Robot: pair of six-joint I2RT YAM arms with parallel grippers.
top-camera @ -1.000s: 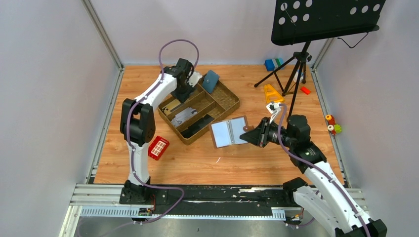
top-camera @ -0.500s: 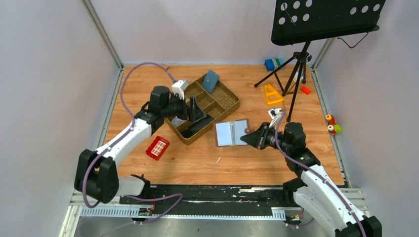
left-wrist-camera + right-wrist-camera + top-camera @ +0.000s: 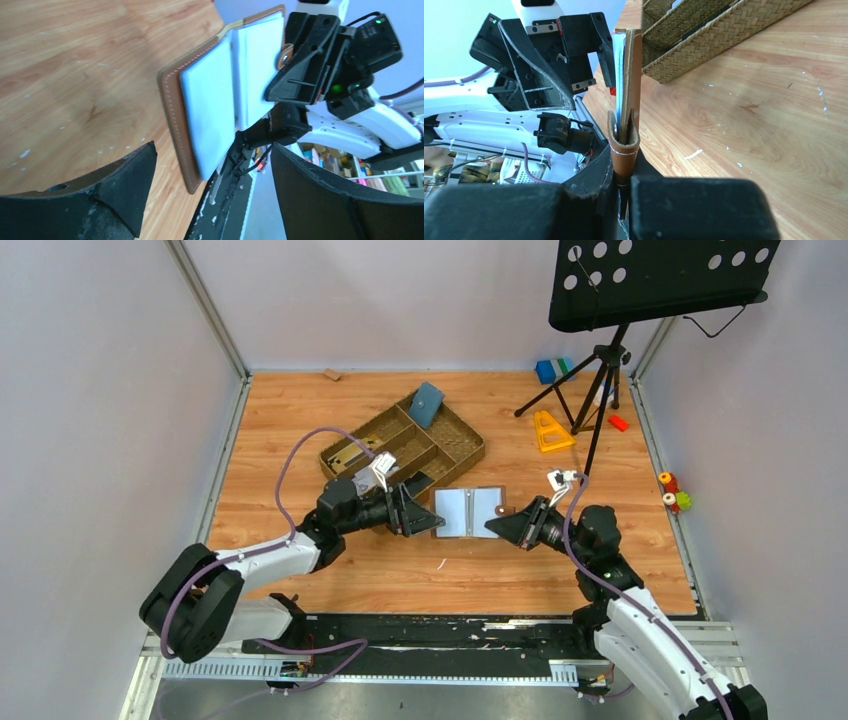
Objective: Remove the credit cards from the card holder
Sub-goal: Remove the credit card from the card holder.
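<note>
Mid-table, our right gripper (image 3: 499,524) pinches the open card holder (image 3: 466,511) (steadying it); our spread left gripper (image 3: 428,521) must reach its sleeves (image 3: 210,107).

Tray (image 3: 452,445) — just behind card holder (image 3: 470,512)

Your left arm (image 3: 262,560) lies low, reaching right; left gripper (image 3: 420,515) jaws wide apart, gripping nothing. Your right arm (image 3: 625,595) reaches left; right gripper (image 3: 497,525) clamped on card holder (image 3: 468,512) edge. Grippers face each other.
</note>
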